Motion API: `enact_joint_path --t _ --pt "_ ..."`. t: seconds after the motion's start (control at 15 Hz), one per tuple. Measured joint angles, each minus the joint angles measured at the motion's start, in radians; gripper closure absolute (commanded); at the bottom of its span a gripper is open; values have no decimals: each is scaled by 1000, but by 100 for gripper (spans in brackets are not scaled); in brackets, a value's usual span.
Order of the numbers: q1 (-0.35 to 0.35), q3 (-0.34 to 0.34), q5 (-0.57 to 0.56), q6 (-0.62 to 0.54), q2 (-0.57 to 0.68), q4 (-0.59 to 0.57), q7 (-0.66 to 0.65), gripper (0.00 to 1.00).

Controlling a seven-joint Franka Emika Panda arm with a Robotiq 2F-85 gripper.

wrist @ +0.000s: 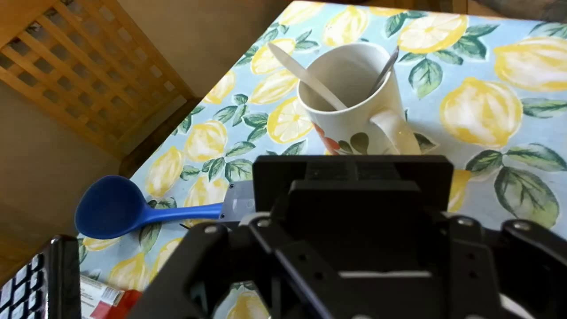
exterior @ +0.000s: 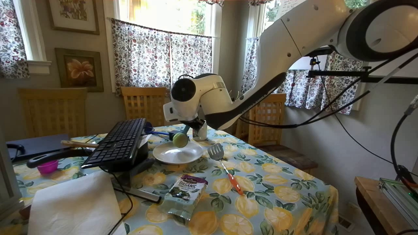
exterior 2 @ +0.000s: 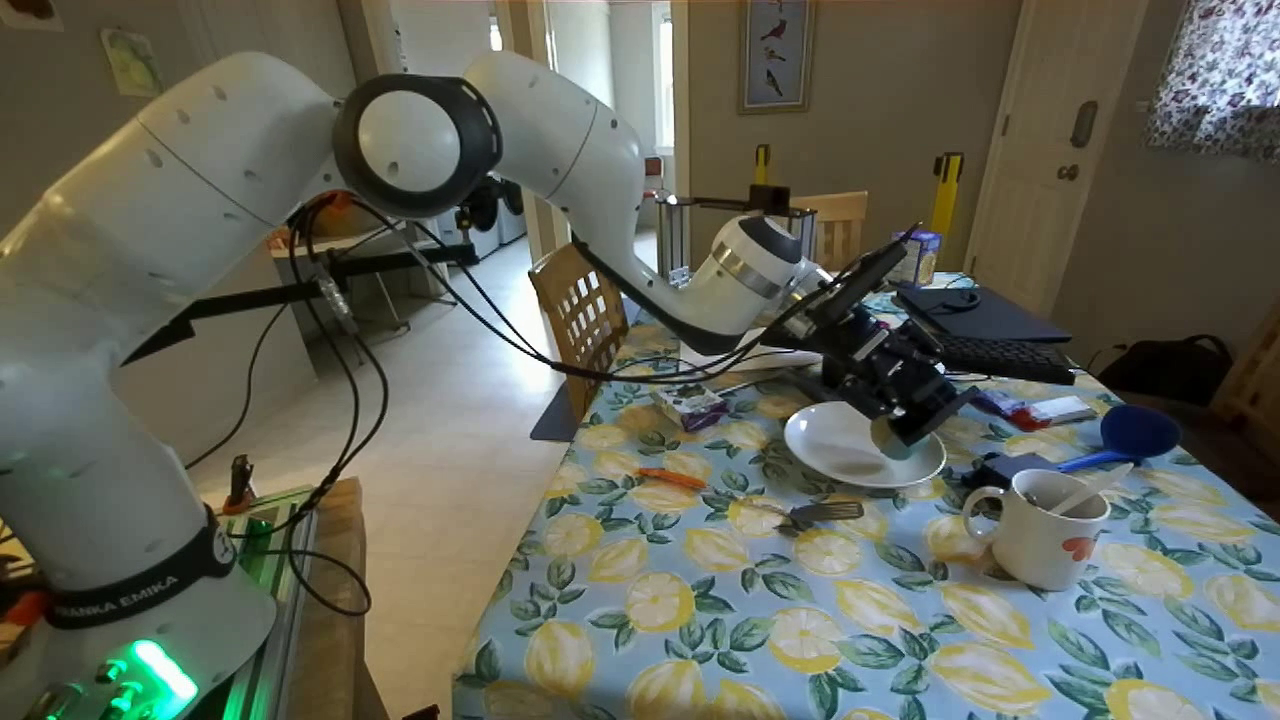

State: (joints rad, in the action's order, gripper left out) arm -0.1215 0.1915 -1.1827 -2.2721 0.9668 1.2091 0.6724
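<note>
ball (exterior: 180,140): matt | plate (exterior: 178,156): smooth, glossy | spatula head (exterior: 217,154): metal | ladle (wrist: 110,208): plastic | chair (exterior: 52,97): wood

Daylight floods a window (exterior: 166,16), blown out to white in an exterior view, and filters through floral curtains (exterior: 143,55) as the surrounding walls (exterior: 230,62) look dim. A white plate (exterior: 178,156) throws back glare, a green lamp (exterior 2: 165,670) flares, and upright lines splay near the frame edges. In the wrist view, the foreground sinks toward black before an evenly lit mug (wrist: 354,124)
</note>
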Motion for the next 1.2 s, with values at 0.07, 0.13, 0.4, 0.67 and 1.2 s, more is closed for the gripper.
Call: enact_joint_path --t 0.07,0.13,0.4,0.67,1.2 --pt "-7 0 -25 20 8 -7 0 67" --pt "-14 0 -49 38 17 -14 0 67" --pt "-35 -6 -123 83 46 -28 0 67" --pt "-45 -17 -179 114 69 -46 2 67" --pt "-95 -18 -338 168 91 -79 1 67"
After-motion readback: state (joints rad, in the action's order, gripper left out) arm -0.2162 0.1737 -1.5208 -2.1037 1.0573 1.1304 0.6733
